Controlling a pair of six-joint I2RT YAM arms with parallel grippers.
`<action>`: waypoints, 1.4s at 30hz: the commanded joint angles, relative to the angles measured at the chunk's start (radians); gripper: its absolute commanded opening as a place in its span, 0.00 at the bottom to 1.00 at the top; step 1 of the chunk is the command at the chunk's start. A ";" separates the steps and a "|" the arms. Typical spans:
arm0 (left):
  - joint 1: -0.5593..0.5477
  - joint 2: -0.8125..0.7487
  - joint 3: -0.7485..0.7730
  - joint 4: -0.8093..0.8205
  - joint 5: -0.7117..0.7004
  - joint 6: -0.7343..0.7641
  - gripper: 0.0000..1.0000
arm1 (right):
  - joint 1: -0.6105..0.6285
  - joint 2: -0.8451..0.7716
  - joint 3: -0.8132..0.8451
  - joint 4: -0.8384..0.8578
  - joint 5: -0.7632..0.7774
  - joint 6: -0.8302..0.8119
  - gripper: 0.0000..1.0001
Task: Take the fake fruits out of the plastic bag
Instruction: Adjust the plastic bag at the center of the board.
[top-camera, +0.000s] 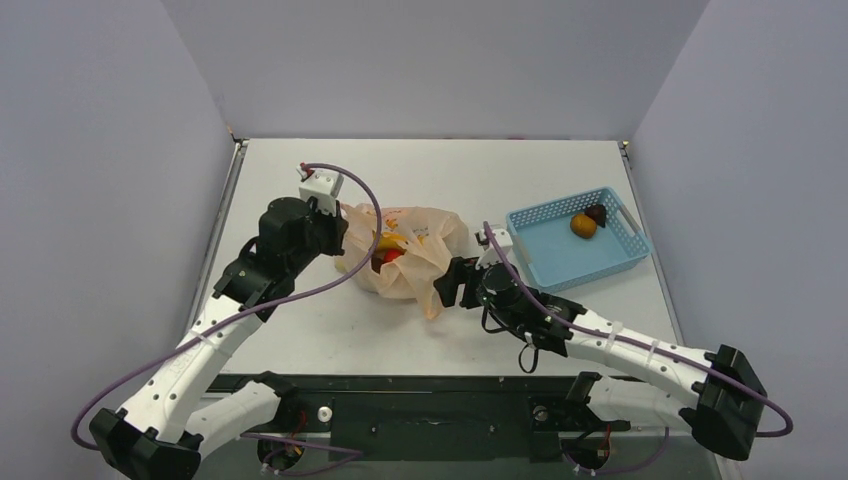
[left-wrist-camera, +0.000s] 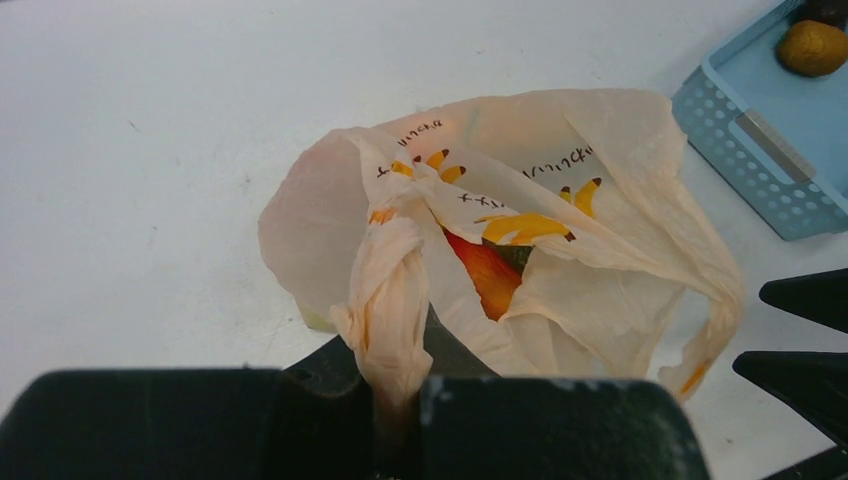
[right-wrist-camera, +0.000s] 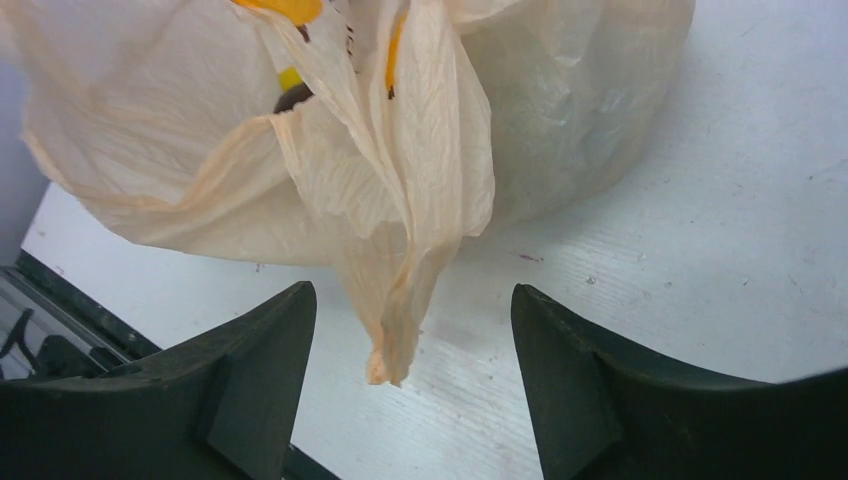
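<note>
In the middle of the top view, on the white desk (top-camera: 520, 170): the plastic bag (top-camera: 425, 240), slumped and crumpled, mouth gaping toward the lower left of the frame. Inside the mouth, a red-orange fruit (top-camera: 392, 256), with a yellow patch just above; too small there to tell fruit from print. At the bag's left edge, the left hand (top-camera: 338, 232), fingertips against the film. At the bag's lower right, the right hand (top-camera: 452, 284), just beside a drooping handle.

From the left wrist: left hand (left-wrist-camera: 400, 390) pinched narrow on a twisted loop handle of the plastic bag (left-wrist-camera: 610, 250), near the bottom centre of the frame. Behind it, the open mouth, with the red-orange fruit (left-wrist-camera: 485, 275) deep among the folds and a dark sliver beside it. At the right edge, two dark fingertips of the right hand (left-wrist-camera: 800, 335), spread, clear of the bag.

From the right wrist: right hand (right-wrist-camera: 410, 300) spread wide, gripping nothing; the other handle dangling loose in the gap, touching neither finger.

At the right of the top view, well apart from the bag: a light blue basket (top-camera: 555, 250), holding an orange fruit (top-camera: 583, 226) and a dark maroon fruit (top-camera: 597, 212), touching, near its far end.
</note>
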 joint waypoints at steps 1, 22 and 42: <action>-0.003 0.012 0.034 -0.111 0.089 -0.135 0.00 | 0.014 -0.066 -0.048 0.080 0.090 0.025 0.71; 0.035 -0.054 0.057 -0.188 -0.122 -0.360 0.00 | -0.030 0.194 0.175 0.017 0.224 -0.070 0.00; 0.422 0.210 0.499 -0.211 0.444 -0.300 0.00 | -0.533 0.580 1.241 -0.536 -0.423 -0.183 0.00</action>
